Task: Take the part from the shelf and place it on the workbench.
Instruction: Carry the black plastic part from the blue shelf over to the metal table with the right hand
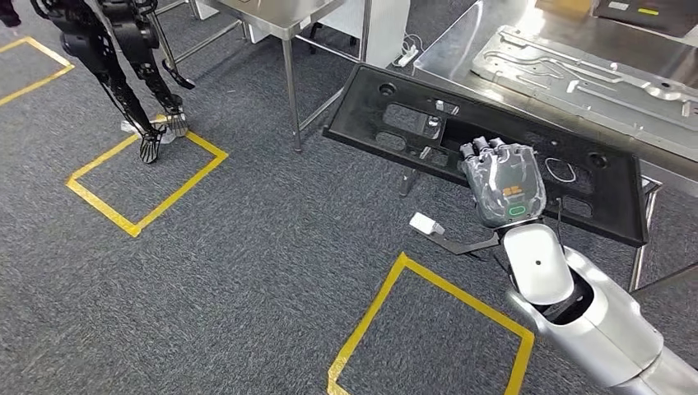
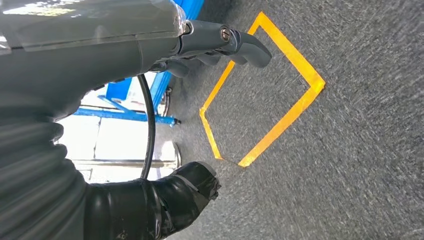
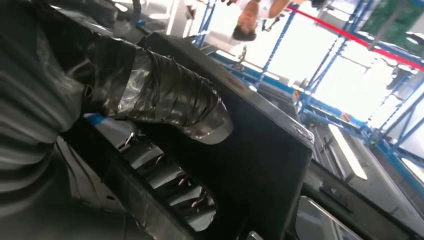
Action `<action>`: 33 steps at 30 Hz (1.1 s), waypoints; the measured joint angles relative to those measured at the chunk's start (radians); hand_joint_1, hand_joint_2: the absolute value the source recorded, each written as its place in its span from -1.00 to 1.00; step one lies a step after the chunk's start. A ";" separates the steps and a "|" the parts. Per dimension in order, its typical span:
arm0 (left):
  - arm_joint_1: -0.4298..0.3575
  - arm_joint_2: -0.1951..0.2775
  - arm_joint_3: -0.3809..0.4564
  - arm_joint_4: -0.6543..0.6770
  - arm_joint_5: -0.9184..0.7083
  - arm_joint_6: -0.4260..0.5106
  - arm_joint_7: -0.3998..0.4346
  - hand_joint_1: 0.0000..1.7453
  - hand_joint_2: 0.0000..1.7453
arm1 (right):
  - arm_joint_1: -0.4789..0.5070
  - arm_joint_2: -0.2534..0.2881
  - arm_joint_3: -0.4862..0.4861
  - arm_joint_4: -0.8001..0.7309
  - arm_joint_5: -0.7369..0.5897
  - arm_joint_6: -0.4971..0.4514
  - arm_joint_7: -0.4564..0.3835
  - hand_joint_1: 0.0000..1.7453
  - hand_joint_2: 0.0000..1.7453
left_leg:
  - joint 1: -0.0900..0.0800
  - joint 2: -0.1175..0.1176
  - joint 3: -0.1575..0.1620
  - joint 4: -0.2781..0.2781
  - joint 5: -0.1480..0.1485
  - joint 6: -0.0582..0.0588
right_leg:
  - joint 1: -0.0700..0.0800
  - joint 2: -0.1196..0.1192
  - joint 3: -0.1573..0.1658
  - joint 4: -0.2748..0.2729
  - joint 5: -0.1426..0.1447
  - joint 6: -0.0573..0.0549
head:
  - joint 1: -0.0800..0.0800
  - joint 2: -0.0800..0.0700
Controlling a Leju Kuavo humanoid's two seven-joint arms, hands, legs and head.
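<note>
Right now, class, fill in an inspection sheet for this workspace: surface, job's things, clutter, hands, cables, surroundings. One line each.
Surface: steel workbench at upper right, with a grey metal plate lying on it.
Job's things: long black part with cut-outs, carried near the bench edge; whether it rests on the bench cannot be told.
Clutter: none by the part; the small white block on a dark bracket is mounted on the right wrist.
Hands: right hand grips the part, its fingers curled over the part; left hand holds nothing, over the carpet.
Cables: black cable running along the left wrist.
Surroundings: grey carpet with yellow tape squares; another dark robot's legs; blue racking.
</note>
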 joint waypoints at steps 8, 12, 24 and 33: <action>0.000 -0.002 -0.001 0.006 0.001 0.003 0.003 -1.00 1.00 | 0.003 -0.003 -0.011 0.001 0.000 0.004 -0.004 1.00 1.00 | -0.015 0.090 0.017 -0.001 -0.018 0.002 | 0.020 -0.120 0.023 -0.034 0.040 -0.023 | 0.001 0.000; -0.002 -0.003 -0.003 0.009 0.002 0.003 0.004 -1.00 1.00 | 0.000 -0.006 -0.014 0.000 0.000 0.004 -0.003 1.00 1.00 | -0.022 0.130 0.027 -0.003 -0.031 -0.014 | 0.031 -0.119 0.048 -0.094 0.049 -0.042 | 0.001 0.000; 0.001 0.001 -0.004 0.013 0.020 0.011 0.027 -1.00 1.00 | 0.001 0.002 -0.016 -0.003 0.000 0.017 0.007 1.00 1.00 | 0.000 -0.048 -0.027 0.043 -0.007 -0.039 | 0.007 0.031 0.050 -0.081 0.042 -0.035 | -0.001 0.000; 0.002 -0.001 -0.018 0.014 0.030 0.003 0.044 -1.00 1.00 | 0.002 0.010 -0.016 -0.002 0.000 0.026 -0.039 1.00 1.00 | -0.005 0.000 -0.009 0.010 -0.002 0.004 | 0.002 -0.053 -0.074 0.154 -0.067 0.004 | 0.002 0.000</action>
